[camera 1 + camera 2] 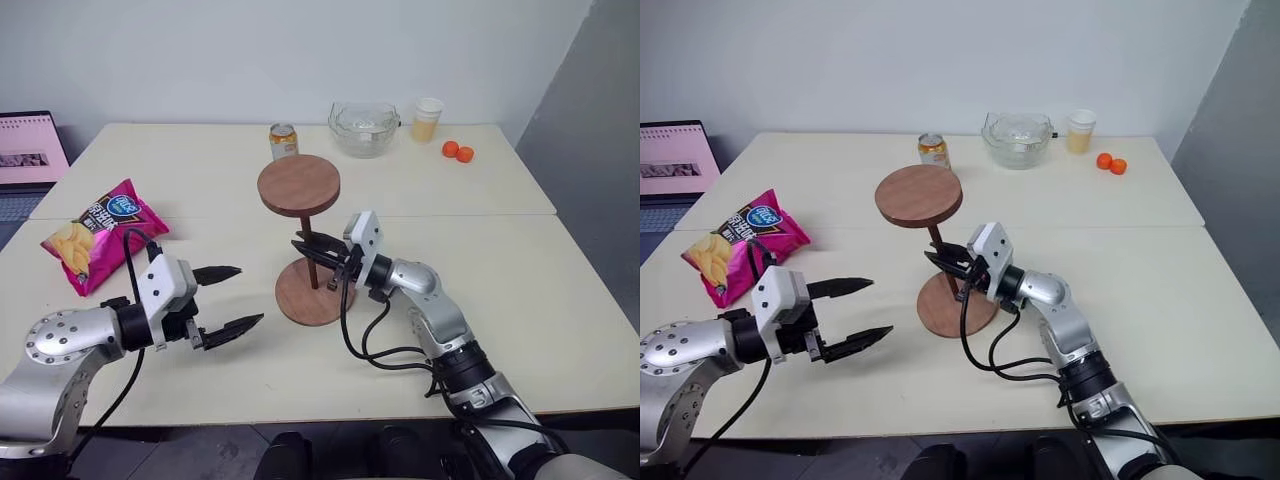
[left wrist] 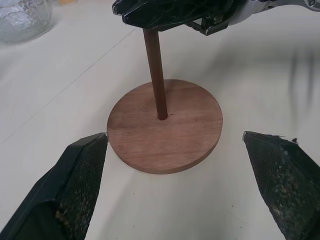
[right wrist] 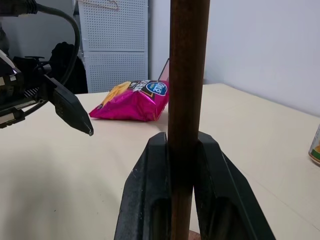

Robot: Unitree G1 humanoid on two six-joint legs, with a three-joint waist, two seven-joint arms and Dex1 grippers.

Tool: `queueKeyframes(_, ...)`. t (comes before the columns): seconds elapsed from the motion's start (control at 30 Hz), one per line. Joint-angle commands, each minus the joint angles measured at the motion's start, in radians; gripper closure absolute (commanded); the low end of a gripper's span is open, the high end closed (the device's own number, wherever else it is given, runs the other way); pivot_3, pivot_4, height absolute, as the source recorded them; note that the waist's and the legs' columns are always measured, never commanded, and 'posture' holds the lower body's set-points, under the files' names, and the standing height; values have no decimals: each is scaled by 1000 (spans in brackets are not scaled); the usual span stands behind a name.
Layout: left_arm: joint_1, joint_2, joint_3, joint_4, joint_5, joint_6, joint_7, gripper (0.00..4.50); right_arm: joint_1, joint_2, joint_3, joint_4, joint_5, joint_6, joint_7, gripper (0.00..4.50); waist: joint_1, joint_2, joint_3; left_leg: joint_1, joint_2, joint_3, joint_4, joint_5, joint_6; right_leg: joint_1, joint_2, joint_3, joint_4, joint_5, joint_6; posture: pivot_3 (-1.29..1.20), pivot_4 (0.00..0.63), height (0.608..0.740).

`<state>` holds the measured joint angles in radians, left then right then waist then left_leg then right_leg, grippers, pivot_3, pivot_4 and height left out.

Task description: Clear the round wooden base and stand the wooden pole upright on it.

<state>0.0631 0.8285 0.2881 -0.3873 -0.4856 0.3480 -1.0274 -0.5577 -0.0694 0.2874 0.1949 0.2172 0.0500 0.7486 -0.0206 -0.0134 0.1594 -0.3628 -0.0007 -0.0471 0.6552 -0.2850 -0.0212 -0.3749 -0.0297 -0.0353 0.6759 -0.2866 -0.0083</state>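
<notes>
Left wrist view shows the wooden pole (image 2: 156,75) entering the centre hole of the round wooden base (image 2: 165,127). Head views add glass bowl (image 1: 364,128), contents unclear, and cup (image 1: 427,119) of yellowish liquid. Pole upright, disc end up, mid-table. Right gripper (image 1: 318,250) clamps its shaft; left gripper (image 1: 228,298) spread, empty.

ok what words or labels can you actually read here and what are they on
Pink chip bag: a round blue logo and white lettering, too small to read.
Drink can: printed label, too blurred to read.
Laptop screen: pink page with dark marks, not readable.
Nothing else carries text.
</notes>
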Motion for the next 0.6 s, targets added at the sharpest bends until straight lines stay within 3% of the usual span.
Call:
queueKeyframes(0.03, -15, 17, 6, -19, 0, -1, 7, 0, 39, -20, 15, 6, -25, 46, 4, 4249, 0, 0, 0, 0, 0, 0, -2, 0, 0, 0, 0, 0, -1, 0, 0, 0, 150, 740)
queueKeyframes(0.1, -17, 16, 6, -19, -2, 2, 10, 0, 39, -16, 17, -20, -14, 43, 13, 3548, 0, -1, 0, 0, 0, 0, -6, 0, 0, -1, 0, 0, -3, 0, 0, 0, 150, 740)
queueKeyframes(0.13, -17, 16, 6, -18, -2, 2, 10, 0, 40, -13, 16, -30, -7, 50, 15, 3457, 0, -2, 0, 0, 0, 0, -8, 0, 0, -2, 0, 0, -3, 0, 0, 0, 150, 740)
queueKeyframes(0.37, -17, 20, 3, -17, -1, 0, 13, 0, 43, 3, 9, -95, 29, 78, 42, 1741, -8, -4, 7, -10, 0, 1, -10, 0, 0, -13, 0, 0, -2, 0, -1, 0, 150, 740)
queueKeyframes(0.6, -25, 22, 5, -16, -1, 9, 23, 0, 56, -22, 11, -142, 31, 105, 73, 73, -8, -4, 7, -11, 0, 1, -9, 0, 0, -14, 0, 0, -2, 0, -1, 0, 150, 740)
